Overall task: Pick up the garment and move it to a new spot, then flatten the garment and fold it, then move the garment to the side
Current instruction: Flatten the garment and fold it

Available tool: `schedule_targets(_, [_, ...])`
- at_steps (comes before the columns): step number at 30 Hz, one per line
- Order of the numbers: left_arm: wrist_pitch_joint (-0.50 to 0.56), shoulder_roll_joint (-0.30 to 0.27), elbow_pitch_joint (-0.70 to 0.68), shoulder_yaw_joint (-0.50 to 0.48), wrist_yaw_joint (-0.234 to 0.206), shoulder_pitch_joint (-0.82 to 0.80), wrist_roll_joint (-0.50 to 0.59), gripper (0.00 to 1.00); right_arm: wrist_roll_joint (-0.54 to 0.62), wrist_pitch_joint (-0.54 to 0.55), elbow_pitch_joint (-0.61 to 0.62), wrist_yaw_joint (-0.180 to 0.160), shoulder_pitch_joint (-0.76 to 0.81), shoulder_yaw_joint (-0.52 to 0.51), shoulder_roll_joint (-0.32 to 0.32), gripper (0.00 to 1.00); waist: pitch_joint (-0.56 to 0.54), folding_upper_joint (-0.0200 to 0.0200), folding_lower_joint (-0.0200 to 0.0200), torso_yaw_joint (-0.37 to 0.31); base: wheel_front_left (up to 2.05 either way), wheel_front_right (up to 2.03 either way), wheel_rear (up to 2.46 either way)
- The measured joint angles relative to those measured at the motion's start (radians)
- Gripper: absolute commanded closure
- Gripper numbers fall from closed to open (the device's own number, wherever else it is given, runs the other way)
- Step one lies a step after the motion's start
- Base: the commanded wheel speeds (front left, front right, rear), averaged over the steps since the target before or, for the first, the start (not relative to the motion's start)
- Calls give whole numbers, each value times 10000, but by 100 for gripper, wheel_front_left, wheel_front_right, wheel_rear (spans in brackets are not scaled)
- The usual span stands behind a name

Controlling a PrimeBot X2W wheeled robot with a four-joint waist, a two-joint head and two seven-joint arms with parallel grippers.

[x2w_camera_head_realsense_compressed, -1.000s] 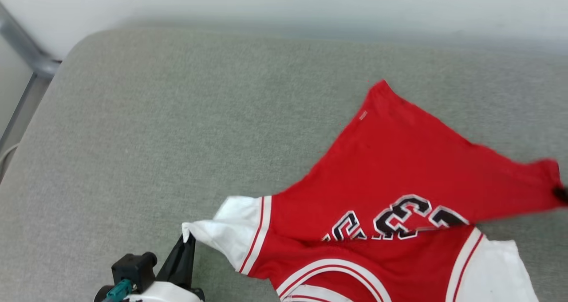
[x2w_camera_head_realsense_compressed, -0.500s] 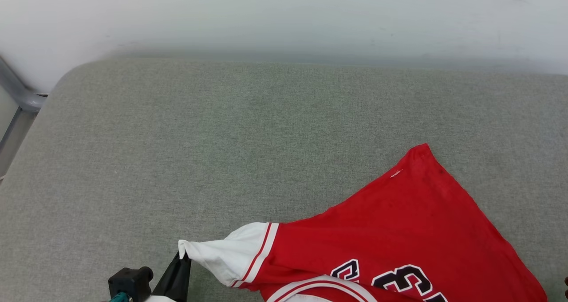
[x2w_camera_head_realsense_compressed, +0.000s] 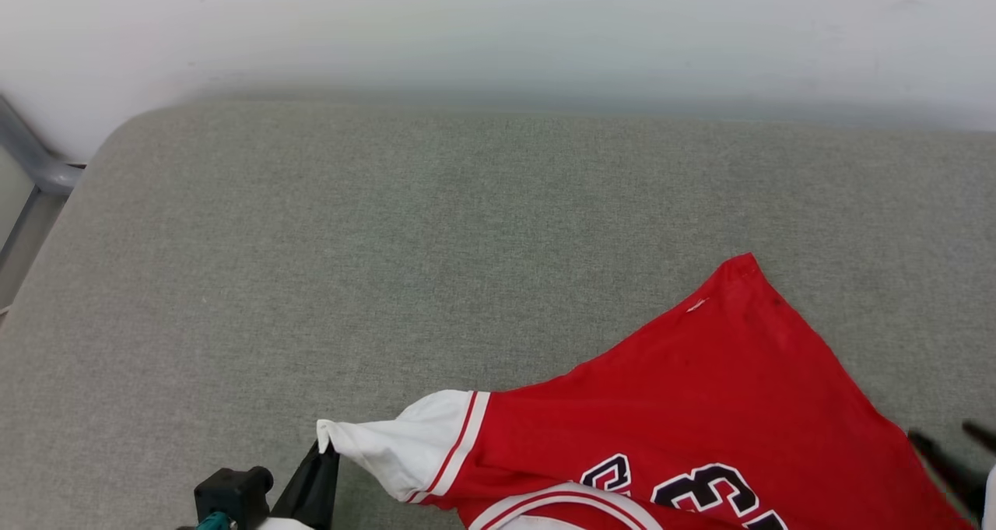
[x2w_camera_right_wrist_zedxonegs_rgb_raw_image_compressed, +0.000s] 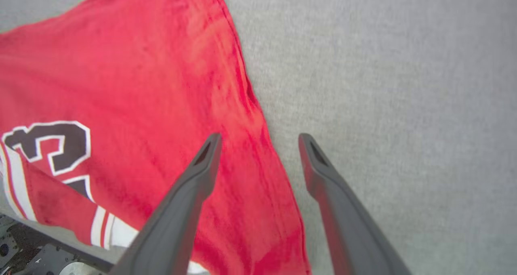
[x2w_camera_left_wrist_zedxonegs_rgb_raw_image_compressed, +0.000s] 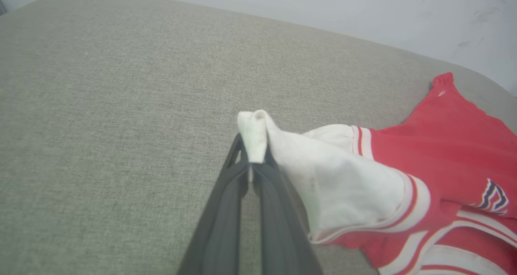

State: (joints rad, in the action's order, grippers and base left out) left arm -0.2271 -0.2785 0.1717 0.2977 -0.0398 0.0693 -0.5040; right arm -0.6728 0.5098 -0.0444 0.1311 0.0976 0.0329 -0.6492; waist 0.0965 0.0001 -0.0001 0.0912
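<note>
Garment rumpled at near right of grey cushion, lower part cut off by frame, digits half hidden under a fold. Left pincer clenched on white sleeve tip. Right pincer released, fingers astride red side hem; contact with cloth hard to tell.

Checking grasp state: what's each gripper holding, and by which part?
Left gripper is shut on the garment, pinching the tip of its white sleeve. Right gripper is open, holding nothing.
</note>
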Motion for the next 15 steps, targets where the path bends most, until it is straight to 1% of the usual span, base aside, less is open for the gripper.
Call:
schedule_targets(4, [-2,6,-79,92,2,-169,67,100,224,105,742,-2,-1165,-226,-123,0,178,0,1,119,0,0,0])
schedule_targets(9, [-6,38,-144,192,44,-457,125,100,472,844,1296,0,-2775,408,-157,0,464,0,2,336,0,0,0])
schedule_targets(12, [-36,102,-180,291,86,-678,178,100,481,1471,1118,0,-3821,1028,-207,0,648,0,2,518,0,0,0])
schedule_targets(15, [-63,192,-188,391,136,-904,219,100,489,2073,554,2,-4776,1735,-414,0,852,0,2,731,0,0,0])
